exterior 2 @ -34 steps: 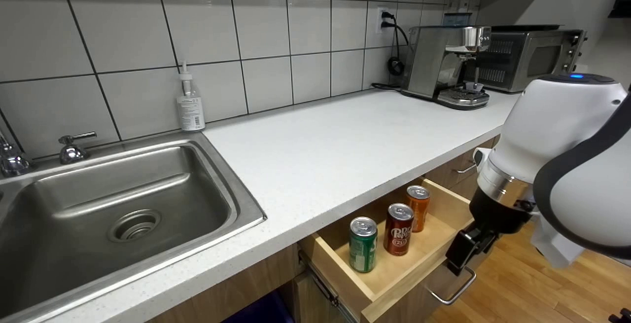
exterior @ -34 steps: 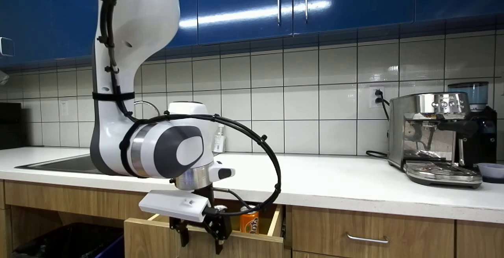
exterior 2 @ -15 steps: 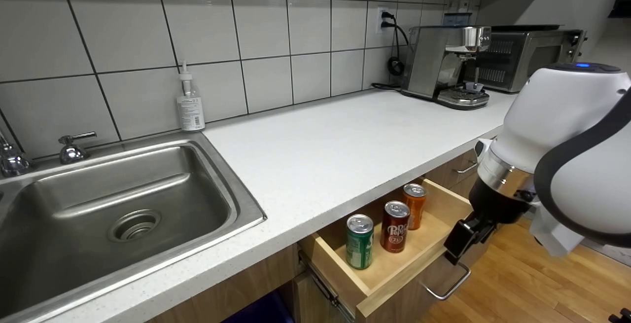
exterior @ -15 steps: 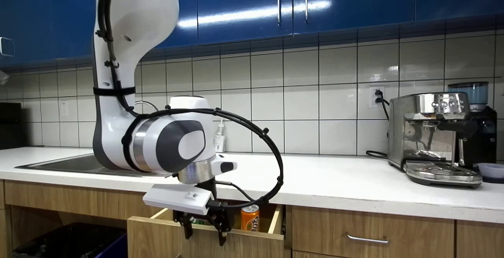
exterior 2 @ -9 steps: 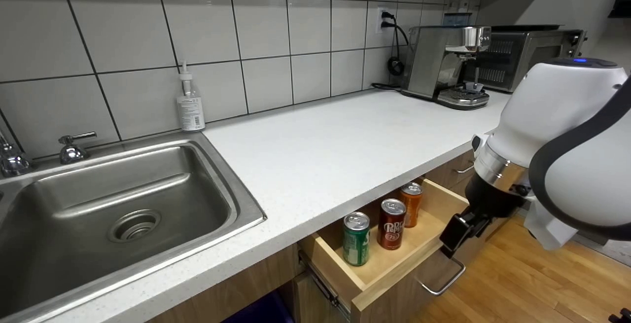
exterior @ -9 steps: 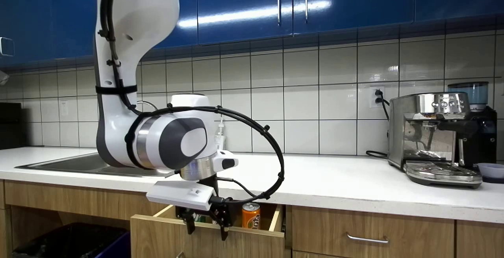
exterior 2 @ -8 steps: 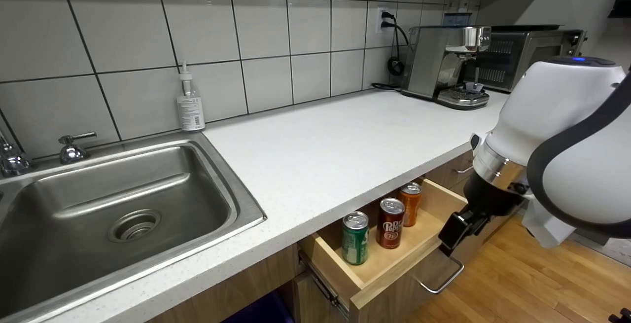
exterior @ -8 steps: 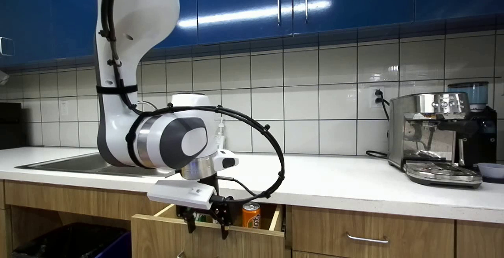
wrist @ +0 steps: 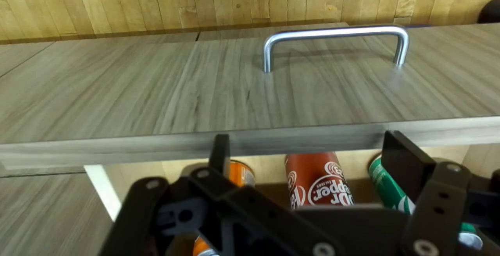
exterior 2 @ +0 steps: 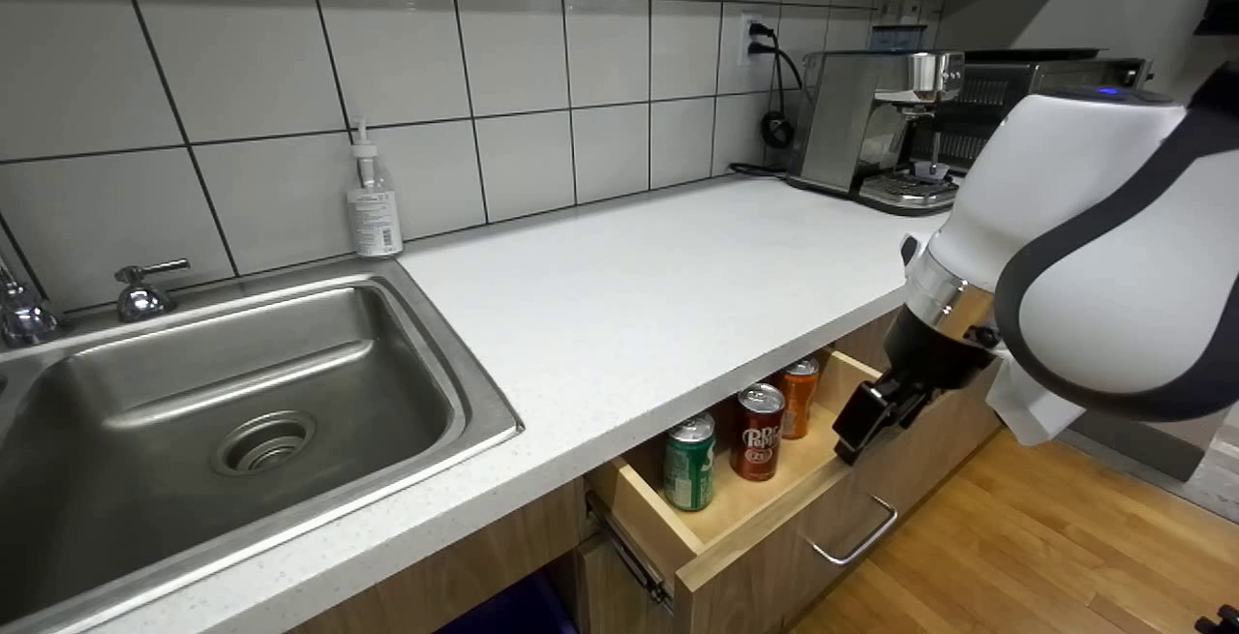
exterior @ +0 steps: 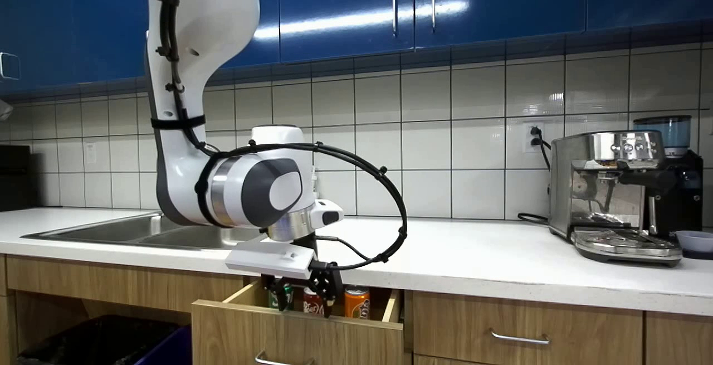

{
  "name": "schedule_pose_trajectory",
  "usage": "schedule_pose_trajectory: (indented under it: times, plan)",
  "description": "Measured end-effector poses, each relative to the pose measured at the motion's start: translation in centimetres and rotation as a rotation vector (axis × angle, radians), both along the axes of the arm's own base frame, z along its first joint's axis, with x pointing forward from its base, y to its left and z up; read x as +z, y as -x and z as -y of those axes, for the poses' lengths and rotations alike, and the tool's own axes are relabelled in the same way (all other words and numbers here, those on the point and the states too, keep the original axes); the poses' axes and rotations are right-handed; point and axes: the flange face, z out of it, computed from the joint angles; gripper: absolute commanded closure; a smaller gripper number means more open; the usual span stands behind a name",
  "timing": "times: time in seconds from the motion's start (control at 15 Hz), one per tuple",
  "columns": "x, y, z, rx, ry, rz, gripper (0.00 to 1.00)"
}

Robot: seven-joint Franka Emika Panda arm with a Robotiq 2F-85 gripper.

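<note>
Holding nothing: my black two-finger gripper (wrist: pixel 306 142), jaws spread, at front edge of light-brown wooden drawer (exterior: pixel 345 342), contact unclear. Inside: dark-red metal Dr Pepper can (exterior 2: pixel 758 436) between green metal can (exterior 2: pixel 688 469) and orange metal can (exterior 2: pixel 799 405), drawer floor bearing all upright.

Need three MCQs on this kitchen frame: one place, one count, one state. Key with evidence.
1. Where does the Dr Pepper can stand?
A) in the sink
B) on the counter
C) in the drawer

2. How many cans show there?
A) two
B) three
C) five

3. How is the end effector?
A) open, gripping nothing
B) shut on a can
C) shut on the handle

Key:
1 C: both exterior views show it between the drawer's sides.
2 B: the green can, the Dr Pepper can and the orange can.
3 A: in the wrist view its fingers stand apart, nothing clamped between them.
</note>
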Motion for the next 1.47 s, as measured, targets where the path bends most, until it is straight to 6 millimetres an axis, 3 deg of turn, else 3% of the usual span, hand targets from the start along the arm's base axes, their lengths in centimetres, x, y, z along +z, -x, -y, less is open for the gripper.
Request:
schedule_pose_trajectory:
  times: [0.47, 1.07, 1.47]
  plan:
    - [1.0, -0.5, -0.7, 0.014, -0.007, 0.010, 0.00]
    - [1.9, 3.4, -0.4, 0.000, -0.009, -0.102, 0.00]
    - [1.0, 3.8, -0.6, 0.006, -0.010, -0.128, 0.00]
